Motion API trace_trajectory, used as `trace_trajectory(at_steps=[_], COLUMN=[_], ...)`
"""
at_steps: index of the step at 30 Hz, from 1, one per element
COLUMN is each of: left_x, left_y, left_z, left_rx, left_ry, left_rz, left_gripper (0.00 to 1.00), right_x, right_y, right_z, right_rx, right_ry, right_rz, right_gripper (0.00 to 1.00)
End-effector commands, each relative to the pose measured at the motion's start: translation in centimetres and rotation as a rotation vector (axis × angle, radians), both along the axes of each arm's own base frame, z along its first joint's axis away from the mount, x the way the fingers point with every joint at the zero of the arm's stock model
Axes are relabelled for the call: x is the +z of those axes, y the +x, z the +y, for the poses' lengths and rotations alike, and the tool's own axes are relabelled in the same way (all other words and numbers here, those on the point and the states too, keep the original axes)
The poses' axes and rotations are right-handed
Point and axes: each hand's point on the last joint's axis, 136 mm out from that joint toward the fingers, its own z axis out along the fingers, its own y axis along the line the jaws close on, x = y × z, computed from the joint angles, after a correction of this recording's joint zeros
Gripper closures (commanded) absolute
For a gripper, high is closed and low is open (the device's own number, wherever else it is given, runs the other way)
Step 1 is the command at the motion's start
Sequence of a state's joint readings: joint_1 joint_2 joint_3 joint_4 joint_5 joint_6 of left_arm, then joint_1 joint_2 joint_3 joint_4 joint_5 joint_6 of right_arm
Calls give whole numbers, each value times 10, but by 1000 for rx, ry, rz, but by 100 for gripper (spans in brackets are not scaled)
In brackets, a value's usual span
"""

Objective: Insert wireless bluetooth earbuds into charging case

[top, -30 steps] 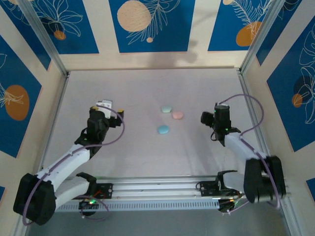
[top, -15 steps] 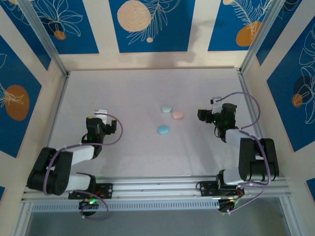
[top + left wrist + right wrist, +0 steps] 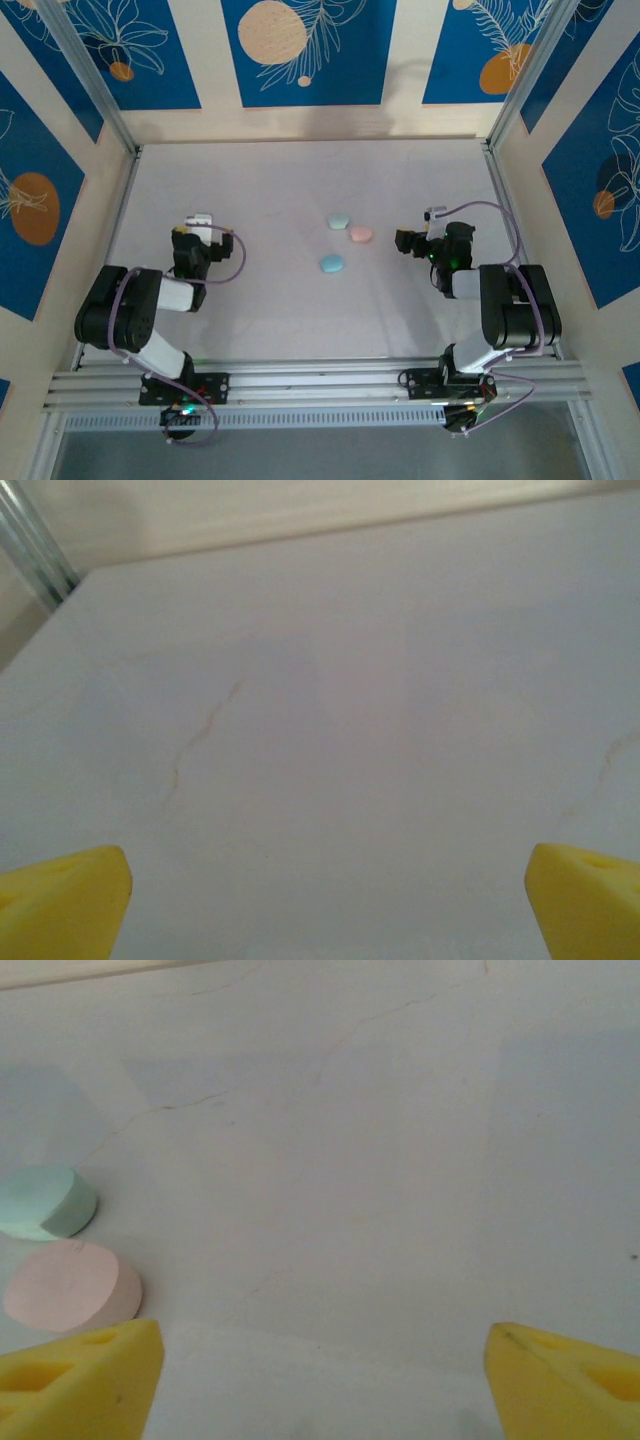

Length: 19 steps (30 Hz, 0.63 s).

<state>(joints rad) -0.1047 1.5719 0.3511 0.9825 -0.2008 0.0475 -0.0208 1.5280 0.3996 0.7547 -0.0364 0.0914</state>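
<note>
Though too small in view to show which way any of them faces, the three charging cases lie at mid-table. The mint case (image 3: 339,221) is farthest, its long axis running left-right. The pink case (image 3: 361,234) is just right of it and the blue case (image 3: 331,263) nearest. Right of them, the right gripper (image 3: 406,240) stands wide and empty. Well left, the left gripper (image 3: 200,230) gapes over bare table (image 3: 300,180).

Black arms (image 3: 130,310), purple cables (image 3: 242,258), yellow pads (image 3: 60,895)
</note>
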Motion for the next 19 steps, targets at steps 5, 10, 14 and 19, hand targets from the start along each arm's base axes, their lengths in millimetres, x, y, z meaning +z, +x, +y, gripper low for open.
trace_trajectory(at_steps=[5, 10, 14, 19], left_x=[3, 3, 3, 3], left_y=[2, 3, 3, 3], left_z=[6, 1, 1, 1], left_rx=[17, -9, -12, -11], left_ry=[-29, -29, -29, -29], left_rz=[-4, 1, 1, 1], left_gripper=[0, 0, 0, 0], right_x=[19, 19, 18, 18], right_y=[13, 13, 14, 13], right_z=[-10, -8, -8, -8], right_rx=[-72, -73, -67, -65], right_ry=[-37, -51, -41, -41], right_rz=[-72, -76, -70, -72], right_gripper=[1, 1, 1, 1])
